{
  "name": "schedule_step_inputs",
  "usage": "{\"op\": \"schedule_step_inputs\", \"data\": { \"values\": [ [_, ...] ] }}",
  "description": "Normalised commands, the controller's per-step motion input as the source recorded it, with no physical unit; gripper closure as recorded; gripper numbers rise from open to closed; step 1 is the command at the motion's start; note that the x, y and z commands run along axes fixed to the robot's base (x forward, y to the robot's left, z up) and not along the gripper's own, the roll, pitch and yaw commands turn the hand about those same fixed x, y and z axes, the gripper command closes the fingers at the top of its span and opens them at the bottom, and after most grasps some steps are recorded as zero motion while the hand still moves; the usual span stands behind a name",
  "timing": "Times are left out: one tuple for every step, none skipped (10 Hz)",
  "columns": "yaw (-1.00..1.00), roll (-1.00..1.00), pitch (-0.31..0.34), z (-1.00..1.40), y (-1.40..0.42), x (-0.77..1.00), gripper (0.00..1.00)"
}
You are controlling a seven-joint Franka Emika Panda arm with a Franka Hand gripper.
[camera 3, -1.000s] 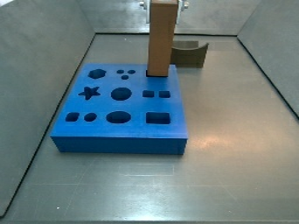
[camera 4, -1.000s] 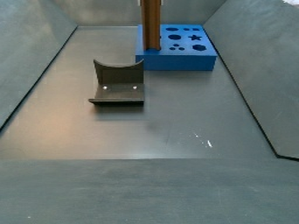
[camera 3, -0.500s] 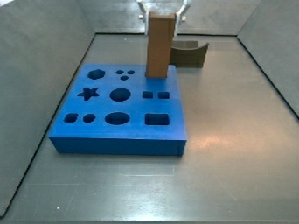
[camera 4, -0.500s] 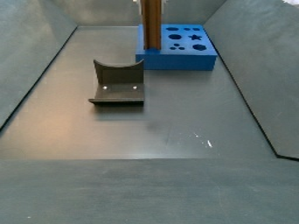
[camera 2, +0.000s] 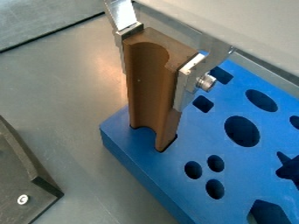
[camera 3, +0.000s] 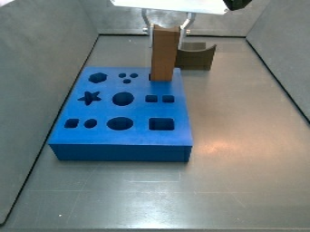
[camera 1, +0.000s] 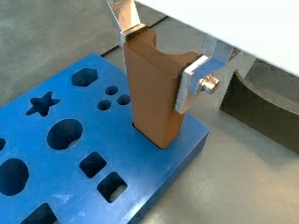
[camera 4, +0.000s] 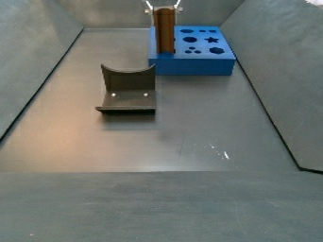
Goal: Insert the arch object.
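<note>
A robot claw [camera 1: 163, 54] grips a brown arch object [camera 1: 155, 92] by its upper end, one flat silver finger [camera 1: 193, 83] pressed on each side, directly above the far corner of a blue board [camera 1: 176, 179]. The arch object stands upright with its lower end sunk into a cutout at that corner, seen in both wrist views.

Risks, as a judgement: how deep the piece sits cannot be told, so it may be only partly seated. If the claw lets go too soon, the tall piece could lean or tip out. If the lower end is slightly out of line with the cutout, pushing down could jam it or drag the board across the grey worktop [camera 3: 230, 172].

The arch object is a tall, slender, wood-coloured post with smooth plain sides. One wrist view shows a rounded hollow running down one long face [camera 2: 142, 83] and ending in two short feet. In a side view [camera 3: 164, 52] it rises well above the board.

A dark grey block with a scooped top [camera 4: 127, 91] sits apart on the worktop, untouched.
</note>
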Motion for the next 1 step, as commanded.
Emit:
{"op": "schedule_step_inputs", "data": {
  "values": [
    [0.0, 0.0, 0.0, 0.0, 0.0, 0.0, 1.0]
  ]
}}
